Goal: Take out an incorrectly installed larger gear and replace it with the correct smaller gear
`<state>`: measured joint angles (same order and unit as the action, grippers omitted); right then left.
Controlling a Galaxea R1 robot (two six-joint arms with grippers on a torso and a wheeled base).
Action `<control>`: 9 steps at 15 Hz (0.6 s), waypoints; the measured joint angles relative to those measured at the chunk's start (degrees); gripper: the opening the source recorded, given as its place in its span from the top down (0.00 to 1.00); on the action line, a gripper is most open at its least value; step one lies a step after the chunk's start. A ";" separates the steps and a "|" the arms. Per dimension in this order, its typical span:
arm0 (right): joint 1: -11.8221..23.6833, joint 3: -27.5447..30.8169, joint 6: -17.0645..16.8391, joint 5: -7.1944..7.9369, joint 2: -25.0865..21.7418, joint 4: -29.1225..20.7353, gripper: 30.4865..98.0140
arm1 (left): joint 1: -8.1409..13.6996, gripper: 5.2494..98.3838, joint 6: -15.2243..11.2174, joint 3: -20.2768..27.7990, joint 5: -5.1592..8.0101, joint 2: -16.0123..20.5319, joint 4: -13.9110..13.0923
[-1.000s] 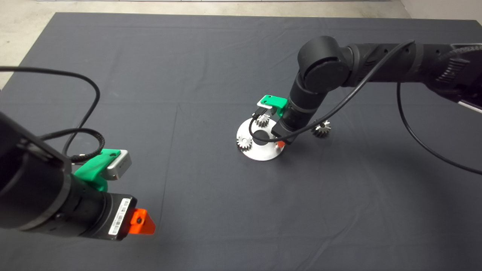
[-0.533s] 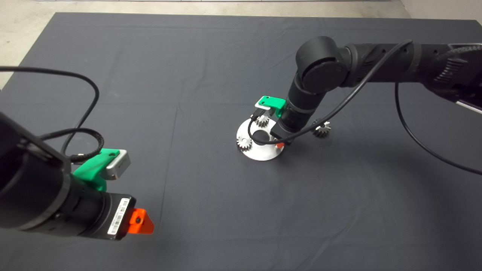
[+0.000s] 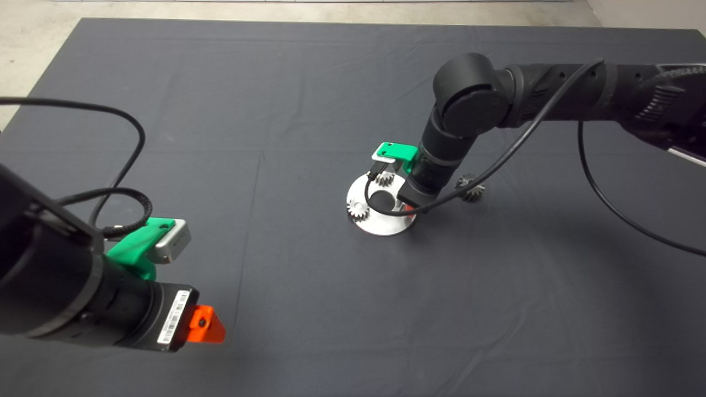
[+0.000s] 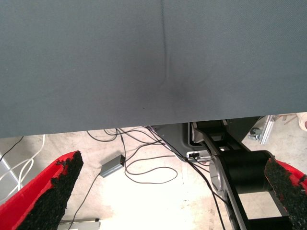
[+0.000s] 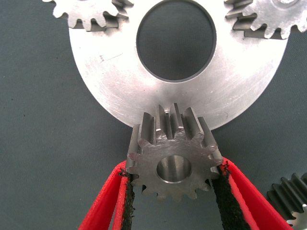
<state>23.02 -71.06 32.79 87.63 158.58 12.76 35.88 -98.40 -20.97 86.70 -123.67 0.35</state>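
The replacement step was judged to be in hand. The larger gear (image 3: 470, 189) was seen lying on the dark mat (image 3: 309, 99) of the desk, just beside the round steel plate (image 3: 386, 223) and off it, so removal was taken as done. The right gripper (image 5: 173, 175) was positioned over the near rim of the plate, its jaws pinching the smaller gear (image 5: 173, 158) by the teeth on two opposite sides, bore facing the wrist camera. Two same-sized gears (image 5: 88, 13) were noted seated on the far part of the plate, either side of its large centre hole (image 5: 175, 39). No mounting pin could be made out beneath the held gear. The next move was judged to call for aligning the bore with its seat, lowering squarely, then release. The left gripper (image 4: 172, 191) was parked at the desk's lower left, jaws spread and holding nothing.
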 measured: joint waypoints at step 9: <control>-0.01 0.77 -3.29 0.03 -0.02 1.77 0.88 | 0.00 0.01 0.00 0.02 0.38 0.00 0.00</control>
<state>23.01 -70.29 29.50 87.66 158.55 14.53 35.88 -98.40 -20.95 87.08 -123.67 0.35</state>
